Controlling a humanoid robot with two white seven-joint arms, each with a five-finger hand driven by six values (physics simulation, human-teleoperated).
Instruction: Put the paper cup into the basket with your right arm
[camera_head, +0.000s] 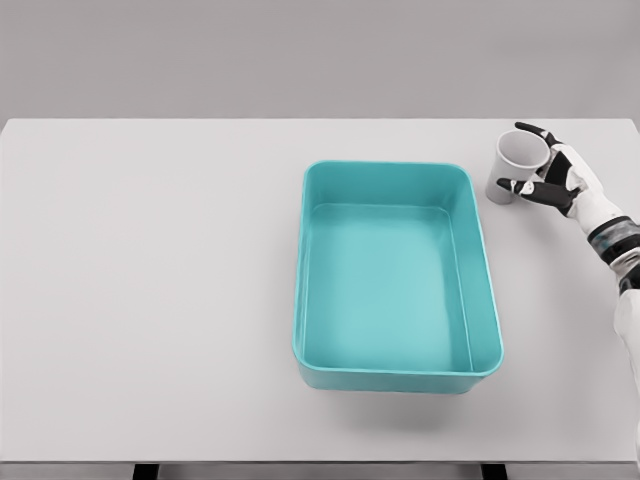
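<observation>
Right robot hand (548, 172) around paper cup (513, 165), seemingly gripping; basket (480, 260) beside.

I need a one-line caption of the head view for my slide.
The right hand wraps around the white paper cup beside the empty teal rectangular plastic basket on the white table.

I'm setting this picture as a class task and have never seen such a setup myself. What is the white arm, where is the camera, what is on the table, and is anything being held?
This is a simulator's render, seen from a camera on a humanoid robot's head, looking down at a white table. The white arm coming in from the right ends in the right hand, which has five fingers. Those fingers are curled around a paper cup standing upright near the table's far right corner. It looks grasped but not lifted. Beside the cup, apart from it, sits a teal basket, an open rectangular tub with nothing inside. The left arm does not show in this picture.
</observation>
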